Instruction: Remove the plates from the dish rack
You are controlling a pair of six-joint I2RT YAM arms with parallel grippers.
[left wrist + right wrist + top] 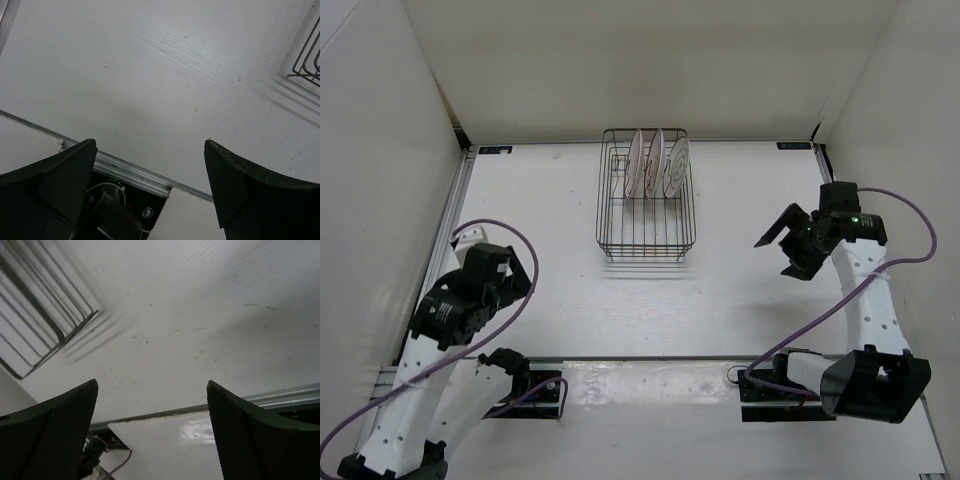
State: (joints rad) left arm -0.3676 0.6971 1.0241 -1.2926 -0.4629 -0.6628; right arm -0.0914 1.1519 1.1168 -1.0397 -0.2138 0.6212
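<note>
The dark wire dish rack (647,235) stands at the back middle of the table. Three white plates stand upright in its far half: one with reddish marks (637,163) on the left, a middle one (656,158) seen almost edge-on, and one with grey rings (676,166) on the right. My right gripper (784,247) is open and empty, raised to the right of the rack. My left gripper (500,362) is open and empty, raised near the table's front left edge. A rack corner shows in the left wrist view (306,57) and in the right wrist view (35,325).
White walls close the table at the back and on both sides. A metal rail (135,172) runs along the table's front edge by the arm bases. Purple cables (520,240) loop off both arms.
</note>
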